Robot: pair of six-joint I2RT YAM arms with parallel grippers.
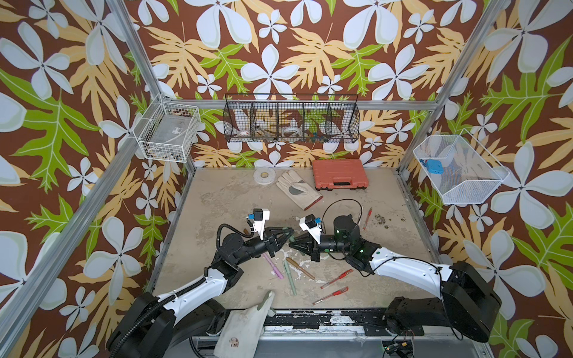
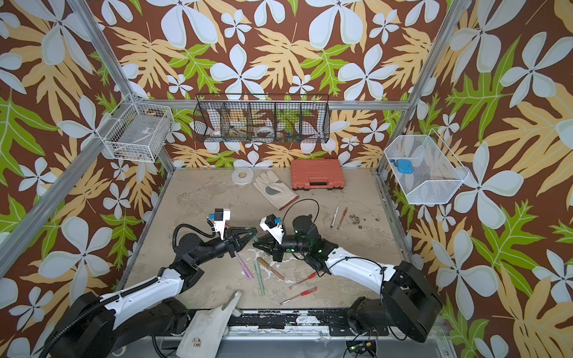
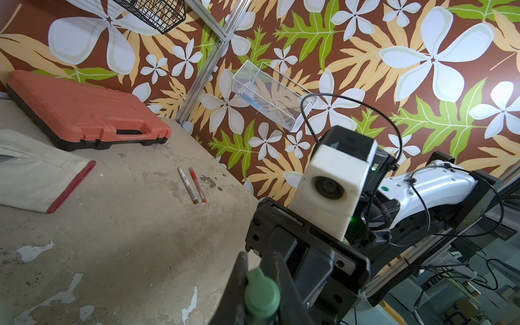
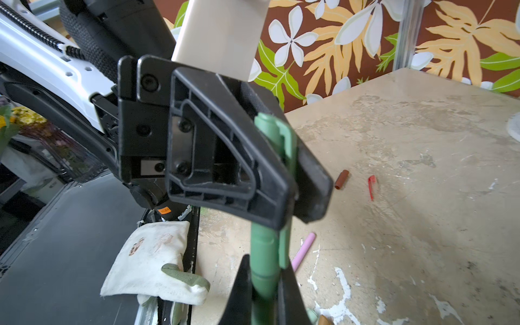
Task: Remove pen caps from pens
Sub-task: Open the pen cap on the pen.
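Above the scuffed tabletop, your left pincer clamps the cap of the dark green pen and your right pincer grips its barrel right beside it, so pull straight apart along the pen.

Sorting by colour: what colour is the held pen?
The pen is green, clearest in the right wrist view.
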